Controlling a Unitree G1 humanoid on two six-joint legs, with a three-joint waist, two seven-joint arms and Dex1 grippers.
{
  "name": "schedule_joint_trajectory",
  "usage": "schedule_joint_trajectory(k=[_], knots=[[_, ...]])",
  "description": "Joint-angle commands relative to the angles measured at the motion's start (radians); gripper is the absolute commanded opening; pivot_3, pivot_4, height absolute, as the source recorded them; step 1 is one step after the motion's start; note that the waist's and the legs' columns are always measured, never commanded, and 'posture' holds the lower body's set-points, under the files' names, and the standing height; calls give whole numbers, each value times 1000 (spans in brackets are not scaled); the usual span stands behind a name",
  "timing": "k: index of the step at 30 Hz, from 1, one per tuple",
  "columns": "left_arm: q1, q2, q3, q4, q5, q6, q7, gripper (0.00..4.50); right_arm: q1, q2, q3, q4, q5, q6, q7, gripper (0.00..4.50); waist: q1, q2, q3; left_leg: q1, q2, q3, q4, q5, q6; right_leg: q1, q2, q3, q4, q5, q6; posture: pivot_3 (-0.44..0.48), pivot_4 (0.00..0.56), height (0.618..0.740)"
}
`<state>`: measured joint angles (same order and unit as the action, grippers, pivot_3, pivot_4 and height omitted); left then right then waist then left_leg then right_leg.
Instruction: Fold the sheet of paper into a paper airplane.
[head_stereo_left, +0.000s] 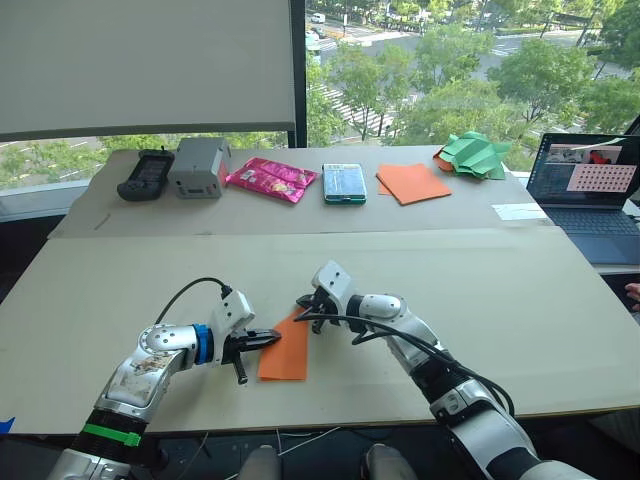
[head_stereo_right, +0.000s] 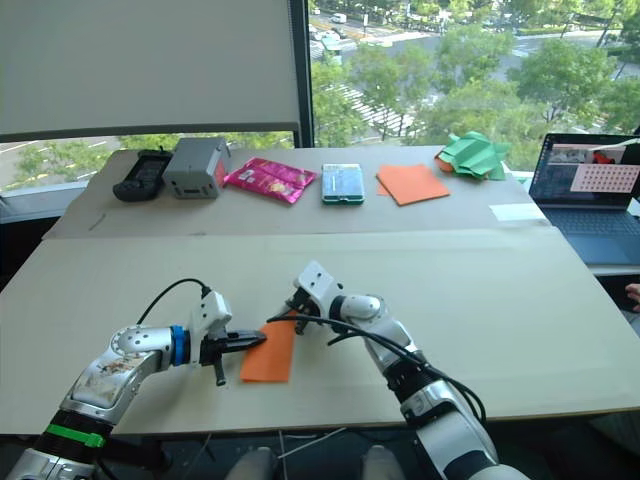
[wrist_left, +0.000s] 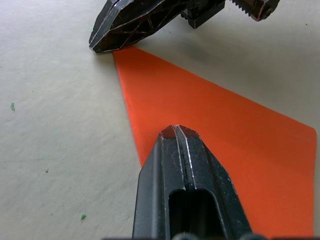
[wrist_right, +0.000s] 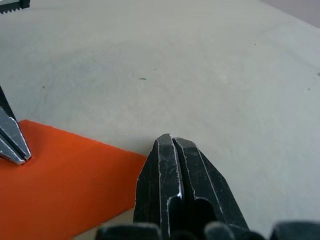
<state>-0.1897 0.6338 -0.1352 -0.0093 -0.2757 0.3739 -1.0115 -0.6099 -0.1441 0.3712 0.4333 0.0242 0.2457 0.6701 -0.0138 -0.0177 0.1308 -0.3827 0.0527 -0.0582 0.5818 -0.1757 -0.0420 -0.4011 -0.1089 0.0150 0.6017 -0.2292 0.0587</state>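
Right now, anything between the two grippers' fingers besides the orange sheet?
No. In the left wrist view only the sheet of paper spans from the left gripper to the right gripper; bare table lies beside it.

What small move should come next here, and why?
Probably sweep the shut right gripper along the sheet of paper to sharpen the crease: the sheet lies folded into a narrow strip, and the shut right gripper presses its far corner flat.
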Motion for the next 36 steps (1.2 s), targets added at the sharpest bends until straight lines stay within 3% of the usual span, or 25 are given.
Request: schedule_joint_trajectory(k=[1, 12, 36], knots=[[19, 15, -16, -1, 26, 15, 4, 24, 52, -1, 1, 7, -6, -11, 22, 0, 0, 1, 0, 0, 0, 0, 0, 1, 1, 0, 0, 0, 0, 0, 0, 0, 150, 706], [25, 19, -19, -7, 26, 17, 7, 24, 210, -32, 77, -181, -38, 30, 95, 0, -2, 4, -6, 1, 0, 0, 0, 1, 1, 0, 0, 1, 1, 0, -1, 0, 150, 706], [27, 21, -23, -4, 31, 18, 9, 24, 288, -168, 237, -411, -75, 255, 215, 0, -1, 4, -13, 2, 0, 0, 0, -3, -6, 0, 0, 1, 0, -1, -1, 0, 150, 706]])
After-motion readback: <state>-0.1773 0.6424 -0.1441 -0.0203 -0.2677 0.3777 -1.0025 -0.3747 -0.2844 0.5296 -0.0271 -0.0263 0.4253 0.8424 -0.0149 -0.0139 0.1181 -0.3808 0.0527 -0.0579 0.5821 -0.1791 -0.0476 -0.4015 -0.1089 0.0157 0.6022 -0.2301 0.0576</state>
